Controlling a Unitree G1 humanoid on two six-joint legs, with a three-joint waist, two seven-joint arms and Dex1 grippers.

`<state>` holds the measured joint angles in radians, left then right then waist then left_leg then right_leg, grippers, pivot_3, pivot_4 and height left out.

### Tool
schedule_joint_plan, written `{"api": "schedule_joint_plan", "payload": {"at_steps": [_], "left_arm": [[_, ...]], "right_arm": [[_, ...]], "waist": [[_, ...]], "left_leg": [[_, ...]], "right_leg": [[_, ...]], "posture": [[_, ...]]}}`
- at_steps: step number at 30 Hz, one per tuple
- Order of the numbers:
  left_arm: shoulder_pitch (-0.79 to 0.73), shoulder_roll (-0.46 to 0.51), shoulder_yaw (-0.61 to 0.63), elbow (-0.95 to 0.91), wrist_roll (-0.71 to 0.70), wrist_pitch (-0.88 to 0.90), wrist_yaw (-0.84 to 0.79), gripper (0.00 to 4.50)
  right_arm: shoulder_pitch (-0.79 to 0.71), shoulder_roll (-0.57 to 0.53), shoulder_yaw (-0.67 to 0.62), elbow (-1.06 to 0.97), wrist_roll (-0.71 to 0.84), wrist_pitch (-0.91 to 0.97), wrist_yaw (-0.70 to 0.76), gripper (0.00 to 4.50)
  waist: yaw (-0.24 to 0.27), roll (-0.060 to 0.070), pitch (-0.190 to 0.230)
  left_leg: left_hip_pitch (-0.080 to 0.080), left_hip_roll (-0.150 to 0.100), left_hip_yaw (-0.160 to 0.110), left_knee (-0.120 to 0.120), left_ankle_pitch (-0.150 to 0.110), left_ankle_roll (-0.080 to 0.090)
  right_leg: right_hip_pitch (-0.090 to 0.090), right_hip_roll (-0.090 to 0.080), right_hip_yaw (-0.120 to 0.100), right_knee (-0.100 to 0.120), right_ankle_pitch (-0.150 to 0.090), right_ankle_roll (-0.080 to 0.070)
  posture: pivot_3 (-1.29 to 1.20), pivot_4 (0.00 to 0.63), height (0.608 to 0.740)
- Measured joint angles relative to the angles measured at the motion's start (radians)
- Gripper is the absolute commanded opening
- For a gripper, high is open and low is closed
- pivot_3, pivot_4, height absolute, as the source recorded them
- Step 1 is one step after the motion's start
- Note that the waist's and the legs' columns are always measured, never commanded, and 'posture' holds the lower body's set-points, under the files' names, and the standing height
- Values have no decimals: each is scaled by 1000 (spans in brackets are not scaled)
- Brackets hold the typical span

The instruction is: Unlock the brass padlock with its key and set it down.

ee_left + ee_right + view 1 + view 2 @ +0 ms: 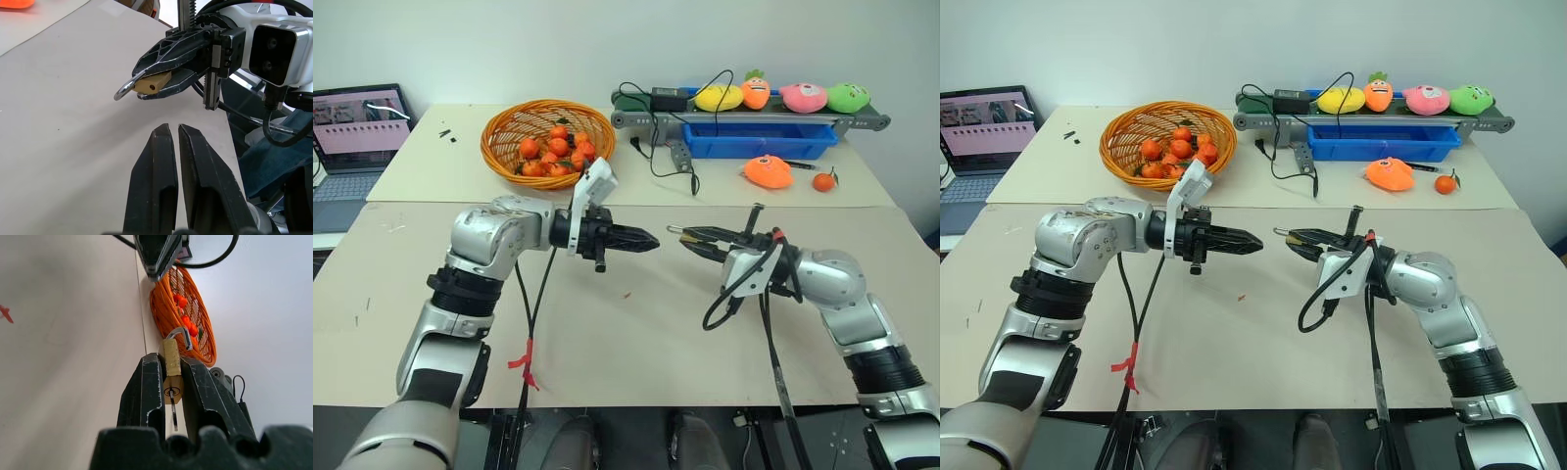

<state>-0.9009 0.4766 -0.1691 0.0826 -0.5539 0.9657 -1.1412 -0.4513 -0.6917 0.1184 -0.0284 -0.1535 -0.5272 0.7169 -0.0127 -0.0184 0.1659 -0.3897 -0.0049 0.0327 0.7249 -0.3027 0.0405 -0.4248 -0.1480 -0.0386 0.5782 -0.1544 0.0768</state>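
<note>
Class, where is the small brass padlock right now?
The small brass padlock is clamped between the right gripper fingers, above the table's middle, facing the left gripper.

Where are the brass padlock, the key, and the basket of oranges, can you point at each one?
brass padlock [171, 363], right wrist view, on its gold body between the fingers.
key [173, 412], right wrist view, on the thin blade hanging from the keyhole.
basket of oranges [499, 127], left eye view, on its woven rim.

The brass padlock [171, 363] is sitting clamped between the right gripper's [170, 382] jaws, held above the surface [636, 333]. Its thin silver shackle is standing open, one end swung free of the gold body. The key [173, 410] is staying in the keyhole, its thin silvery shaft sticking out towards the wrist.
</note>
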Motion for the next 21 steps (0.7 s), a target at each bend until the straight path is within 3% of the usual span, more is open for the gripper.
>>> {"api": "schedule_joint_plan", "payload": {"at_steps": [8, 21], "left_arm": [[-22, -16, -4, 61, 13, -35, 1, 282], [-32, -16, -5, 93, 43, -73, -14, 282]], "right_arm": [[36, 31, 24, -106, 2, 78, 0, 212], [73, 26, 24, -115, 1, 80, 0, 212]], "waist": [[1, 0, 0], [0, 0, 0]], "left_leg": [[0, 0, 0, 0, 0, 0], [0, 0, 1, -1, 0, -1]], "right_leg": [[0, 0, 0, 0, 0, 0], [0, 0, 0, 0, 0, 0]], "posture": [[0, 150, 740], [0, 150, 740]]}}
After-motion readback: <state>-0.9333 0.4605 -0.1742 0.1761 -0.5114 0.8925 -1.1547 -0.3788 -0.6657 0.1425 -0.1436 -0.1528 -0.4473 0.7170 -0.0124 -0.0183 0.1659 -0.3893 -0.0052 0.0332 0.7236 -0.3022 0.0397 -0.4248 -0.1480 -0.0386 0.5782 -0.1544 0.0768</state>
